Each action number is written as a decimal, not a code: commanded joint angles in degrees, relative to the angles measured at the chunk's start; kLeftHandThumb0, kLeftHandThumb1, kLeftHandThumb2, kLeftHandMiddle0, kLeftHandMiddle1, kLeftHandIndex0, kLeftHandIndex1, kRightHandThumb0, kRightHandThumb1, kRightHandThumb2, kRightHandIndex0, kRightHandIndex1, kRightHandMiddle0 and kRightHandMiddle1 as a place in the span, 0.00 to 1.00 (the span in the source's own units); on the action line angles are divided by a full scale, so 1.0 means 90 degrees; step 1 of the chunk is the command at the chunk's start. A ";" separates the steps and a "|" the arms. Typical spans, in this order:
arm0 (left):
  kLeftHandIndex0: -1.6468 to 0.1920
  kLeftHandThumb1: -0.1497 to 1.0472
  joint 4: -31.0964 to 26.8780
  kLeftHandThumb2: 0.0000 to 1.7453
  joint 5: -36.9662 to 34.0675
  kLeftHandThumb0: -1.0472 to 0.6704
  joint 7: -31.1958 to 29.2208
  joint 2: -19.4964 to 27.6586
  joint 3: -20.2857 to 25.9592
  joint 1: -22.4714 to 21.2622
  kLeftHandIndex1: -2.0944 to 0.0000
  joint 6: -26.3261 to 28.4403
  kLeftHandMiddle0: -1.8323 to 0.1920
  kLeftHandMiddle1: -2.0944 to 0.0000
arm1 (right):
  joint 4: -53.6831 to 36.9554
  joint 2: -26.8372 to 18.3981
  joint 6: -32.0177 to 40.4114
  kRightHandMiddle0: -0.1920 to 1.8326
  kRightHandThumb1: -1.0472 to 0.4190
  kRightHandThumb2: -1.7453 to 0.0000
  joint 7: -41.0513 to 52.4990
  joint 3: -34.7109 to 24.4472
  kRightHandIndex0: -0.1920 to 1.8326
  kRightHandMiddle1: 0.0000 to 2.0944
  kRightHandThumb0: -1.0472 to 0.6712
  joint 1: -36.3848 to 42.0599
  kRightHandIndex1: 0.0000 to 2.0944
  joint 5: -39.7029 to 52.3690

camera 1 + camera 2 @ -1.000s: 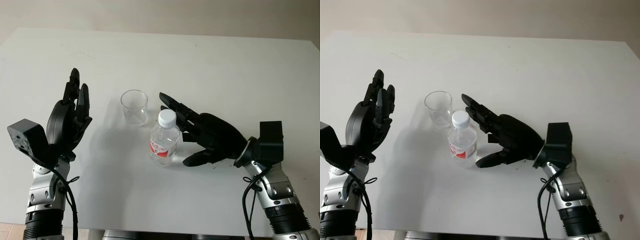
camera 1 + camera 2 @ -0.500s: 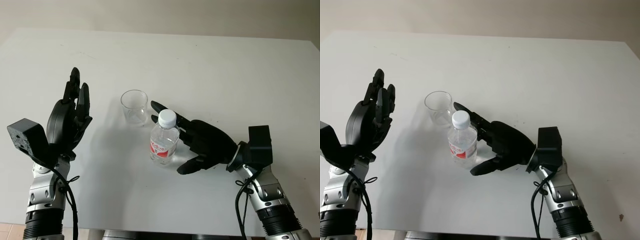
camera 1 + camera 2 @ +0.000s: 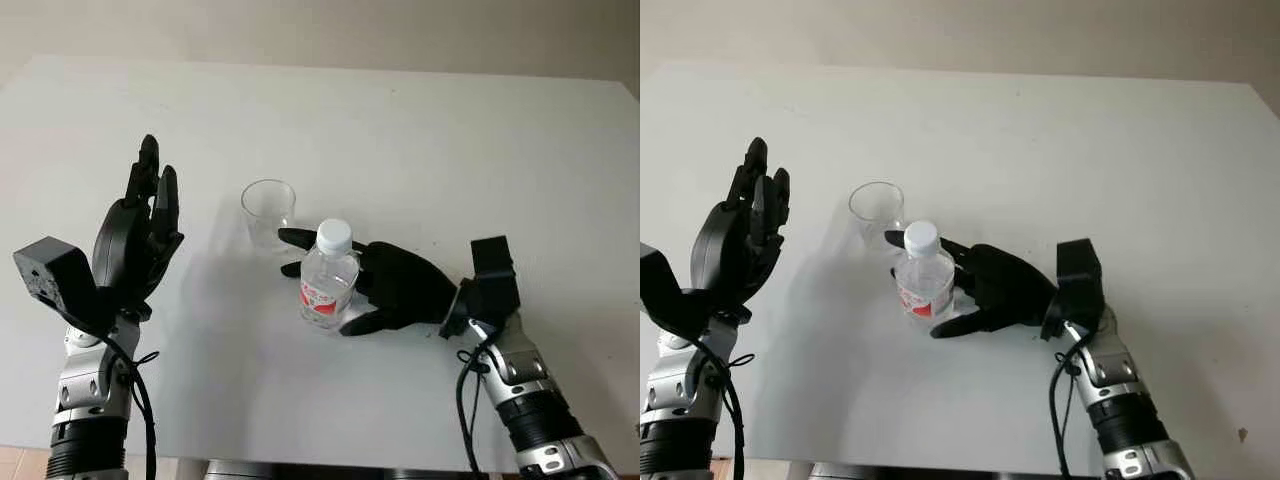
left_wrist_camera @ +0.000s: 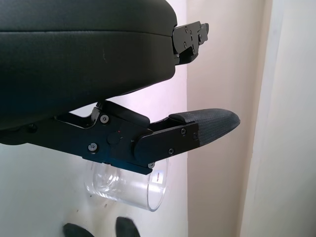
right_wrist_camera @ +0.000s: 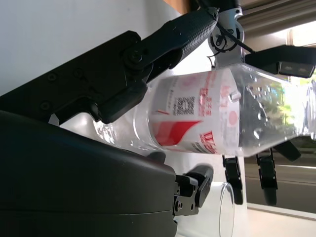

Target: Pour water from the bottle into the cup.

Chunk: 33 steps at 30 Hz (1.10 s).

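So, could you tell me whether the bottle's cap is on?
On: the white cap tops the upright bottle.

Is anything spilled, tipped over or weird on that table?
Nothing stands out. The bottle stands upright, white cap on, the right robot hand starting to close around it. The clear cup stands upright just behind. The left robot hand is raised, open, off to the side. No spill.

Right hand starting to close around upright bottle on white tabletop, clear cup just behind, left hand open, raised apart
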 commanded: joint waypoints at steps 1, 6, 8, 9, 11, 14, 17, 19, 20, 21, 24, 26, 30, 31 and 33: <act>1.00 1.00 -0.0132 0.37 0.0007 0.22 0.0027 0.0001 0.0017 0.0027 1.00 -0.0028 1.00 1.00 | 0.0163 0.0058 0.0024 0.03 0.20 0.97 0.0051 0.0042 0.04 0.57 0.15 -0.0085 0.60 -0.0037; 1.00 1.00 -0.0114 0.37 -0.0038 0.22 0.0013 -0.0014 0.0015 0.0026 1.00 -0.0023 1.00 1.00 | 0.0429 0.0148 -0.0084 0.05 0.20 0.97 0.0032 0.0048 0.06 0.63 0.14 -0.0222 0.64 -0.0160; 1.00 1.00 -0.0114 0.37 -0.0037 0.23 0.0028 -0.0026 0.0011 0.0018 1.00 -0.0019 1.00 1.00 | 0.0476 0.0168 -0.0144 0.05 0.20 0.97 0.0035 0.0057 0.06 0.63 0.14 -0.0265 0.65 -0.0201; 1.00 1.00 -0.0120 0.37 -0.0021 0.23 0.0040 -0.0028 0.0004 0.0017 1.00 -0.0024 1.00 1.00 | 0.0509 0.0179 -0.0197 0.05 0.20 0.97 0.0041 0.0062 0.06 0.63 0.14 -0.0285 0.65 -0.0225; 1.00 1.00 -0.0128 0.37 0.0007 0.23 0.0062 -0.0032 -0.0012 0.0014 1.00 -0.0039 1.00 1.00 | 0.0551 0.0193 -0.0269 0.05 0.20 0.97 0.0041 0.0070 0.06 0.63 0.14 -0.0310 0.65 -0.0278; 1.00 1.00 -0.0131 0.37 0.0012 0.22 0.0057 -0.0032 -0.0023 0.0019 1.00 -0.0054 1.00 1.00 | 0.0518 0.0215 -0.0208 0.06 0.21 0.97 0.0036 0.0074 0.07 0.64 0.14 -0.0316 0.65 -0.0314; 1.00 1.00 -0.0134 0.37 -0.0006 0.22 0.0086 -0.0053 -0.0013 0.0012 1.00 -0.0036 1.00 1.00 | 0.0433 0.0246 -0.0055 0.10 0.22 0.97 0.0097 0.0063 0.10 0.68 0.17 -0.0313 0.68 -0.0242; 1.00 1.00 -0.0131 0.37 -0.0013 0.22 0.0107 -0.0069 0.0000 0.0013 1.00 -0.0037 1.00 1.00 | 0.0388 0.0246 -0.0011 0.11 0.23 0.97 0.0170 0.0077 0.12 0.73 0.18 -0.0314 0.70 -0.0210; 1.00 1.00 -0.0140 0.37 -0.0022 0.23 0.0109 -0.0070 0.0005 0.0017 1.00 -0.0027 1.00 1.00 | 0.0367 0.0245 0.0014 0.13 0.24 0.97 0.0217 0.0087 0.13 0.77 0.19 -0.0320 0.74 -0.0192; 1.00 1.00 -0.0150 0.38 -0.0023 0.23 0.0117 -0.0068 0.0008 0.0022 1.00 -0.0010 1.00 1.00 | 0.0349 0.0239 0.0017 0.14 0.24 0.97 0.0266 0.0104 0.13 0.80 0.20 -0.0329 0.77 -0.0188; 1.00 1.00 -0.0183 0.38 0.0014 0.23 0.0149 -0.0050 0.0006 0.0048 1.00 0.0004 1.00 1.00 | 0.0240 0.0181 0.0015 0.19 0.25 0.97 0.0396 0.0192 0.21 0.90 0.23 -0.0340 0.87 -0.0245; 1.00 1.00 -0.0202 0.38 0.0024 0.23 0.0158 -0.0040 0.0005 0.0064 1.00 0.0001 1.00 1.00 | 0.0049 0.0110 0.0043 0.25 0.24 0.97 0.0413 0.0280 0.28 0.97 0.28 -0.0309 0.96 -0.0343; 1.00 1.00 -0.0246 0.38 0.0016 0.23 0.0181 -0.0039 0.0009 0.0074 1.00 0.0013 1.00 1.00 | -0.0392 -0.0017 -0.0068 0.43 0.17 0.96 0.0318 0.0461 0.50 1.00 0.43 -0.0178 1.00 -0.0601; 1.00 1.00 -0.0236 0.38 0.0005 0.23 0.0166 -0.0037 0.0014 0.0070 1.00 0.0003 1.00 1.00 | -0.0528 -0.0033 -0.0126 0.49 0.15 0.96 0.0285 0.0495 0.55 1.00 0.44 -0.0120 1.00 -0.0650; 1.00 1.00 -0.0210 0.37 0.0000 0.23 0.0140 -0.0029 0.0017 0.0060 1.00 -0.0018 1.00 1.00 | -0.0688 -0.0037 -0.0219 0.58 0.12 0.96 0.0241 0.0528 0.64 1.00 0.46 -0.0037 1.00 -0.0679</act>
